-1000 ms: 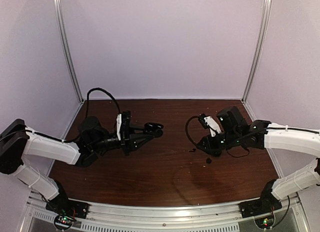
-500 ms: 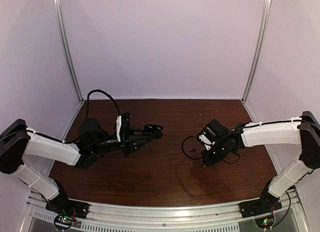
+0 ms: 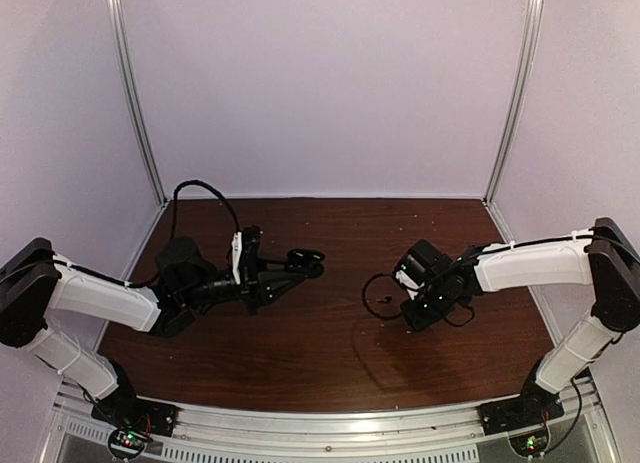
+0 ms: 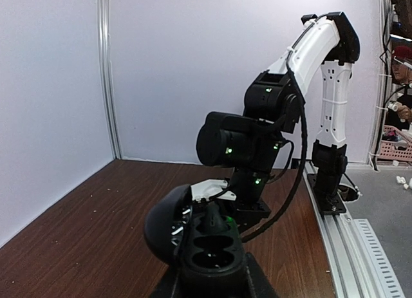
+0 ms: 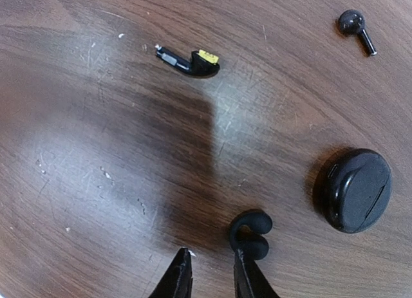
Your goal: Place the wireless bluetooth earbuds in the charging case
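Left claw (image 4: 212,275) clenched on an open black hinged charging case (image 4: 209,243); right claw (image 5: 211,275) released, hanging over the loose pieces.

The held case sits between the left claw's fingers with its domed lid swung aside and two hollow sockets showing. On the scratched brown wooden worktop (image 5: 96,150), a closed black smooth oval pebble-shaped case (image 5: 357,190) lies ahead and to the right of the right claw. A small black curled loop (image 5: 250,235) lies right at one fingertip. A black earbud with a yellow patch (image 5: 193,61) lies well ahead. A black round-headed stemmed earbud (image 5: 355,26) lies farthest ahead, off to the right. The right claw's fingers are narrowly parted with nothing between them.
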Tool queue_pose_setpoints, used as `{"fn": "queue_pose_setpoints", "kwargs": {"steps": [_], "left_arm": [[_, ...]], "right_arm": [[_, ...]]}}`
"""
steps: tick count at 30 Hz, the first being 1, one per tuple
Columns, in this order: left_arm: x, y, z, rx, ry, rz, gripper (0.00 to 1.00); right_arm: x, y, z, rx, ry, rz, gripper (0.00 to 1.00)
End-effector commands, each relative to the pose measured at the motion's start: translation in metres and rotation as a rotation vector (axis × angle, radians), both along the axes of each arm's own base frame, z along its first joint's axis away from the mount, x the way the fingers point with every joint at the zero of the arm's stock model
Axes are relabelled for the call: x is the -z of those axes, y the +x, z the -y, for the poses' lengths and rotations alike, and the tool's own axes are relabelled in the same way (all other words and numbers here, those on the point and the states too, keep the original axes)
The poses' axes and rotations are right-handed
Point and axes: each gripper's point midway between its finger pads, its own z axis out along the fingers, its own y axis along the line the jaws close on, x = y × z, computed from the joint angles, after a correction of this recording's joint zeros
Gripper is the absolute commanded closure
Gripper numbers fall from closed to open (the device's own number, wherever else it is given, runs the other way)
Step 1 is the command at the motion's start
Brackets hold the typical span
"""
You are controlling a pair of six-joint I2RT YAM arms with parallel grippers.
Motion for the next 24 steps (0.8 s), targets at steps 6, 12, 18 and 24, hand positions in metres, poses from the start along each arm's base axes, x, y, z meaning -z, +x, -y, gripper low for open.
{"fn": "queue_pose_setpoints", "kwargs": {"steps": [6,12,18,24], "left_arm": [[-0.016,0.001,-0.007,-0.03,-0.05,0.047,1.0],[-0.016,0.001,-0.008,-0.033,-0.051,0.049,1.0],[-0.015,0.001,-0.007,-0.03,-0.05,0.045,1.0],[-0.015,0.001,-0.008,-0.03,-0.05,0.044,1.0]], "right_arm": [[0.005,0.013,-0.001,0.001,-0.03,0.039,0.74],[0.008,0.016,0.003,0.005,-0.05,0.044,0.73],[0.011,0.018,0.006,0.013,-0.059,0.04,0.72],[0.01,0.021,0.011,0.022,-0.072,0.045,0.71]]}}
